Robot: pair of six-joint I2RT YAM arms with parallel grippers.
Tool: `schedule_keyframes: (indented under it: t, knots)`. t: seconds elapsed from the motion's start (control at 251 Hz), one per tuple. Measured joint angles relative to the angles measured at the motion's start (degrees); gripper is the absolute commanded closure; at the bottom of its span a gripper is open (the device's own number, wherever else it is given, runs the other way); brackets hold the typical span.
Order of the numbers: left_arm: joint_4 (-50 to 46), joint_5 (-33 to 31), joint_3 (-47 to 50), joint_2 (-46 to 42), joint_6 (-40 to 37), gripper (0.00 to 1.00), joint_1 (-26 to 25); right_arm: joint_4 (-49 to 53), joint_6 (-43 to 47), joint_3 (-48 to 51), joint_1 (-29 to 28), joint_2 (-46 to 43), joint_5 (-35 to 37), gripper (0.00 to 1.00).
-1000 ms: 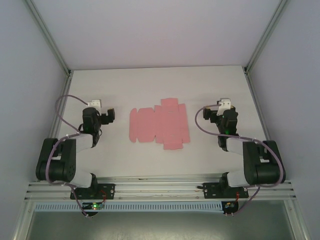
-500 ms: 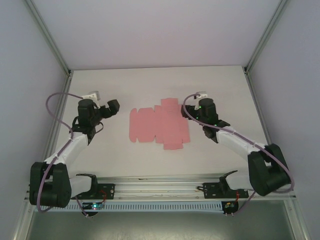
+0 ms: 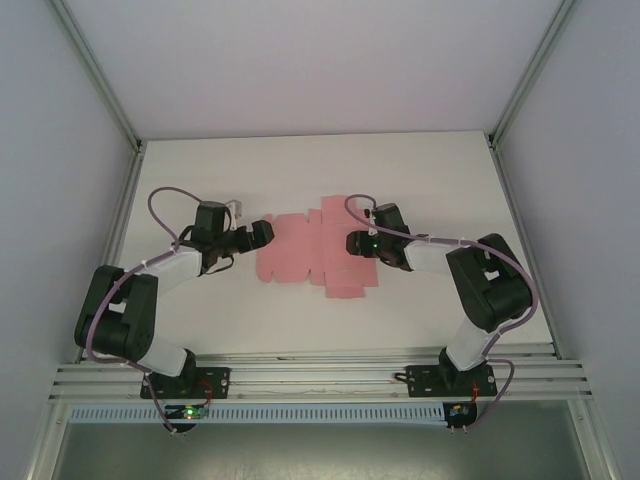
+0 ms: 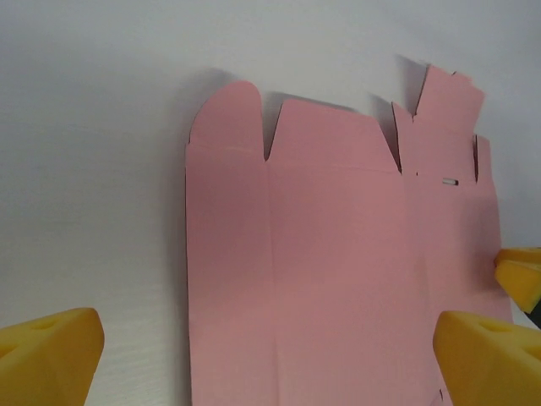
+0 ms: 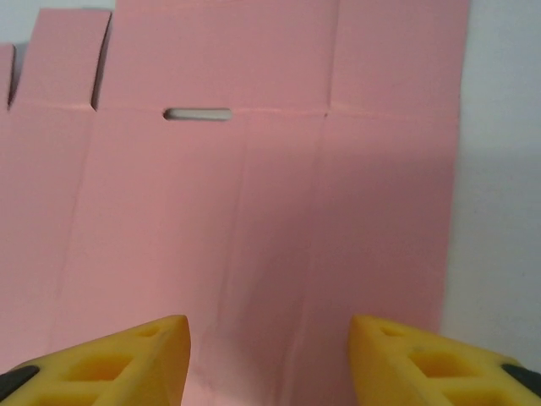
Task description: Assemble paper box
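White and matte, the surface (image 3: 450,180) sits inside a pale-walled frame with both arms reaching toward its middle. On the left, the left tool (image 3: 262,232) is low at the sheet's left end. Its yellow fingers (image 4: 51,355) are spread wide and grip nothing, with only flat card lying ahead of them.

Between the arms lies the paper box (image 3: 315,250), a pink die-cut sheet, unfolded and flat at the middle of the surface. Its long axis runs left to right, from the rounded flaps at the left end to the wider panels at the right. Shorter tabs point toward the far and near edges.

On the right, the right tool (image 3: 355,243) is over the sheet's right panels, half open and closing, holding nothing.

I judge this to be the approach before the first fold, since no panel is raised yet. The next move calls for working a finger under a thin edge that lies flush, while the other tool pins the sheet against sliding.
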State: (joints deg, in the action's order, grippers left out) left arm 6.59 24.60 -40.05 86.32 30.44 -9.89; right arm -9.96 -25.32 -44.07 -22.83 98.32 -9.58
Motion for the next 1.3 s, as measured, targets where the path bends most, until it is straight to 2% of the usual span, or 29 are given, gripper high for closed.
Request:
schedule_keyframes:
  t: [0.471,0.647,0.838,1.066,1.297]
  knots:
    - [0.02,3.48,-0.98,3.61,1.36,0.0,-0.59,-11.72,-4.52,4.48,3.78,1.79,-4.33,0.53]
    - [-1.66,4.61,-3.34,7.41,1.75,0.0,-1.4,-12.5,-4.55,4.5,3.98,2.08,-4.94,0.53]
    - [-5.2,4.15,-4.59,7.5,1.81,0.0,-2.47,-12.61,-4.44,4.57,3.98,2.08,-4.92,0.53]
    - [-12.24,2.12,-7.32,7.54,1.66,0.0,-6.29,-12.68,-4.09,4.55,3.93,2.25,-4.92,0.53]
    - [-12.59,2.82,-7.98,8.04,2.58,0.0,-6.51,-12.87,-3.21,4.55,3.56,2.34,-5.05,0.54]
